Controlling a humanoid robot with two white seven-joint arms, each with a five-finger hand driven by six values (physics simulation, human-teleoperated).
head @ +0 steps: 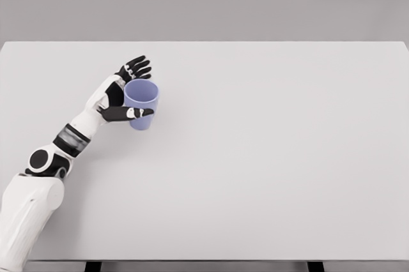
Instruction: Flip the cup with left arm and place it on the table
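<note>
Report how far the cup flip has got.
Done: the left hand is shut on the lilac plastic cup, thumb across its front, and the cup's open mouth faces up. In hand: the cup is still gripped. Left: letting go of it on the white table; whether it already touches down is unclear.

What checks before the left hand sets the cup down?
1. Grasp: left hand wraps the light purple plastic cup, thumb across the front, fingers behind: ok.
2. Orientation: open mouth faces up, narrower base down, cup roughly upright: ok.
3. Base touching the white table: cannot tell.
4. Landing spot around the cup bare: ok.
5. Distance from table edges: well inside, ok.
6. Right arm: not in view, cannot tell.
</note>
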